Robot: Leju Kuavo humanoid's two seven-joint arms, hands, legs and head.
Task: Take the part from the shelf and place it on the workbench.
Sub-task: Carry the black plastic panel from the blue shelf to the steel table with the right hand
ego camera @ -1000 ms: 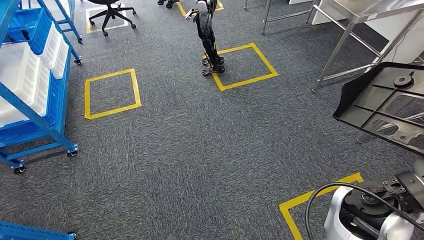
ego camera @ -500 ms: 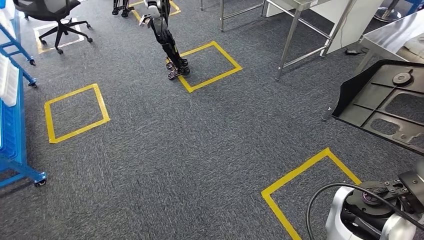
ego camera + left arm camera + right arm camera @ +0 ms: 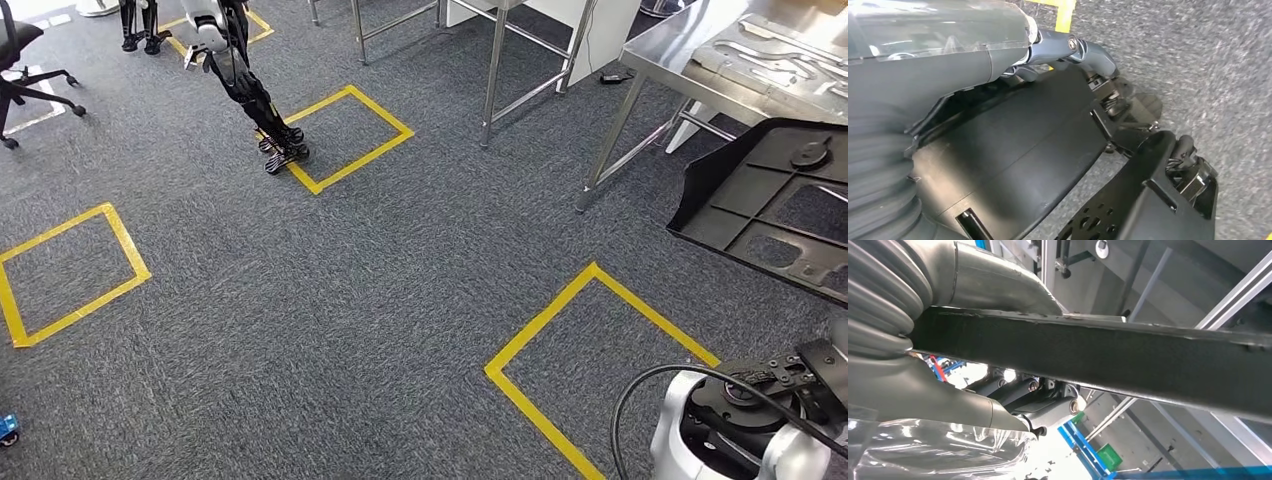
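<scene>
Nearest, at my right wrist: my right hand (image 3: 973, 390) clamps the edge of the part (image 3: 1098, 357), thumb on one face and dark fingers (image 3: 1048, 402) on the other, so it is holding the part, not wide or narrow on nothing. From this camera the rim of the part runs as a long black bar straight away from the hand.

At my left wrist: my left hand (image 3: 948, 75) hangs over the carpet, its dark fingers (image 3: 1068, 47) open. It is not closed on anything; the black shapes below it look like my own body.

In the head view, the part (image 3: 770, 215) is a flat black ribbed tray carried at my right side, above the grey carpet (image 3: 350, 300) and a yellow floor square (image 3: 590, 275). It is held steeply tilted, its long axis running forward and to the right, one corner pointing toward the floor square.

Farther off, ahead and to the right, stands the workbench (image 3: 680, 50), a steel table just beyond the far edge of the part. In my judgement the carrying step is under way; the right hand alone bears the part, and the coming move turns on bringing that far edge over the bench top.

Farthest, another humanoid robot (image 3: 245, 80) stands by a second yellow square.
</scene>
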